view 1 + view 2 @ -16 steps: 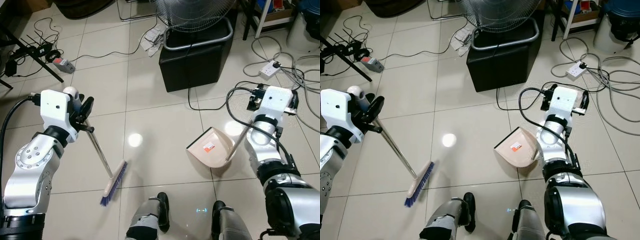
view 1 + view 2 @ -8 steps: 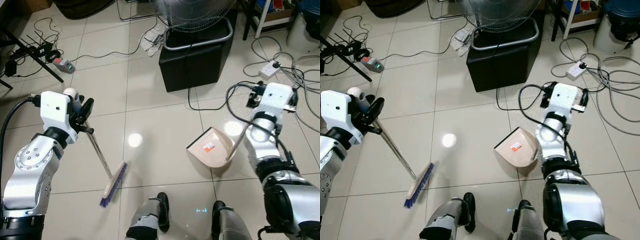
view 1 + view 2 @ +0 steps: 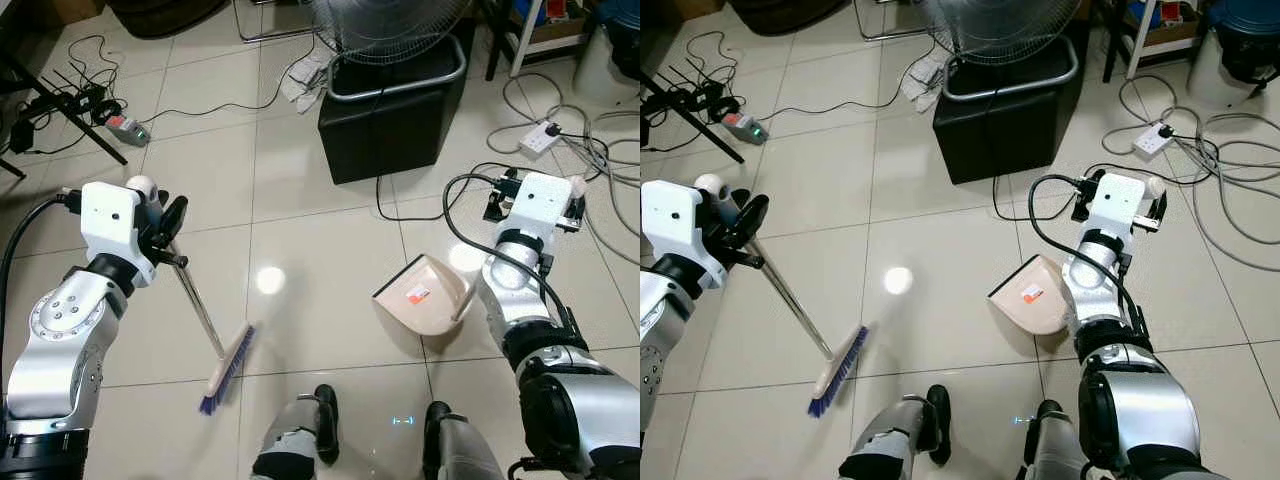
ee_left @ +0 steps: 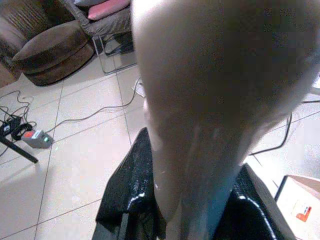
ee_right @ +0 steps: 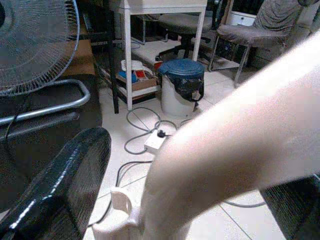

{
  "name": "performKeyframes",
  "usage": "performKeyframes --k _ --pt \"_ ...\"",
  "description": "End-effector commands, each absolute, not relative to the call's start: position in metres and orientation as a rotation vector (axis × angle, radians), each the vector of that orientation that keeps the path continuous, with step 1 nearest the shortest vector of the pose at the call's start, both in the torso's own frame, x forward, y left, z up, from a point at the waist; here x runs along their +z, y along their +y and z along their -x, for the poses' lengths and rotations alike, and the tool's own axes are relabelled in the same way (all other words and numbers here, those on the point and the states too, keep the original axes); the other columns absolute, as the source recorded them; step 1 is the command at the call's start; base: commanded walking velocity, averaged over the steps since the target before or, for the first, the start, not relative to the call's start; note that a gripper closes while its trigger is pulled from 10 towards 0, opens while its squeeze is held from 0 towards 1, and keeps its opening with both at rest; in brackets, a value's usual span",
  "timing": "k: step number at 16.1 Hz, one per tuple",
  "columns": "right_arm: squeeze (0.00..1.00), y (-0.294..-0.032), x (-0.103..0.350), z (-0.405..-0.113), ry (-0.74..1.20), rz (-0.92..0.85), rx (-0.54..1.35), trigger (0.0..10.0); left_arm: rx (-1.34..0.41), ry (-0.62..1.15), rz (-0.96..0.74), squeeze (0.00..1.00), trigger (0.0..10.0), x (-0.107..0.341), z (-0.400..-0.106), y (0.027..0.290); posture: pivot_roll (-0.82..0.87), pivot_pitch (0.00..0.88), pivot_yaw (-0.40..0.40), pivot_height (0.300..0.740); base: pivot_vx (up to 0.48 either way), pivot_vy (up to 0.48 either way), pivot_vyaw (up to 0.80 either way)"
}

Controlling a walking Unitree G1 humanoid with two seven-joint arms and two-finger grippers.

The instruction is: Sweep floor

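Note:
A broom (image 3: 227,369) with blue bristles rests its head on the tiled floor in front of my left foot. Its metal handle (image 3: 198,306) slants up to my left gripper (image 3: 167,228), which is shut on it just below the white knob. In the left wrist view the handle (image 4: 210,100) sits between the black fingers (image 4: 125,195). A beige dustpan (image 3: 421,294) lies on the floor ahead of my right foot, mouth facing left. Its long cream handle (image 5: 235,150) is between the open fingers of my right gripper (image 5: 195,195).
A black box (image 3: 390,110) carrying a standing fan (image 3: 385,25) stands straight ahead, with crumpled paper (image 3: 305,75) beside it. Cables and a power strip (image 3: 541,138) sprawl at the right, more cables and a socket block (image 3: 126,128) at the left. A blue-lidded bin (image 5: 181,85) stands under a desk.
My right wrist has shifted a little left and turned. The dustpan, the broom and the left arm stay where they were.

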State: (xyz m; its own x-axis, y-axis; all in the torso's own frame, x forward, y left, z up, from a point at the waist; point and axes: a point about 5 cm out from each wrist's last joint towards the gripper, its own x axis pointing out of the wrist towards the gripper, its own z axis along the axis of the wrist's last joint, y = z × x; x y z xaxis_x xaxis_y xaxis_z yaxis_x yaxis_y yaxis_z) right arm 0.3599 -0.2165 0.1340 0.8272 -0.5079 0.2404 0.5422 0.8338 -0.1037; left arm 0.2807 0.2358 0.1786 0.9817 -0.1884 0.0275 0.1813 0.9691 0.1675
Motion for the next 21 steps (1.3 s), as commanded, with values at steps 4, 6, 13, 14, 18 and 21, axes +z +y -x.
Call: performKeyframes --k 4,6,13,14,18,21 --pt "0.00 -0.2191 0.1278 -0.3566 -0.188 0.174 -0.566 10.0 -0.164 -0.069 -0.195 0.00 10.0 0.1877 -0.2771 0.2421 0.26 0.243 0.242 0.740 0.000 0.000 0.00" --pt "0.00 -0.2216 0.1284 -0.3564 -0.192 0.179 -0.562 1.0 -0.163 -0.069 -0.197 0.00 10.0 0.1879 -0.2766 0.2427 0.26 0.242 0.241 0.740 0.000 0.000 0.00" --pt "0.00 -0.2202 0.1261 -0.3551 -0.193 0.169 -0.547 0.0 -0.162 -0.071 -0.196 0.00 10.0 0.1877 -0.2763 0.2425 0.26 0.236 0.239 0.740 0.000 0.000 0.00" --pt "0.00 -0.2194 0.1259 -0.3551 -0.193 0.168 -0.545 0.0 -0.162 -0.071 -0.197 0.00 10.0 0.1880 -0.2764 0.2428 0.26 0.236 0.239 0.740 0.000 0.000 0.00" --pt "0.00 -0.2177 0.1245 -0.3548 -0.189 0.159 -0.543 0.0 -0.161 -0.074 -0.197 0.00 10.0 0.1894 -0.2767 0.2431 0.26 0.236 0.238 0.740 0.000 0.000 0.00" --pt "0.00 -0.2179 0.1230 -0.3539 -0.186 0.157 -0.544 0.0 -0.161 -0.073 -0.196 0.00 10.0 0.1887 -0.2766 0.2418 0.26 0.238 0.238 0.740 0.000 0.000 0.00"
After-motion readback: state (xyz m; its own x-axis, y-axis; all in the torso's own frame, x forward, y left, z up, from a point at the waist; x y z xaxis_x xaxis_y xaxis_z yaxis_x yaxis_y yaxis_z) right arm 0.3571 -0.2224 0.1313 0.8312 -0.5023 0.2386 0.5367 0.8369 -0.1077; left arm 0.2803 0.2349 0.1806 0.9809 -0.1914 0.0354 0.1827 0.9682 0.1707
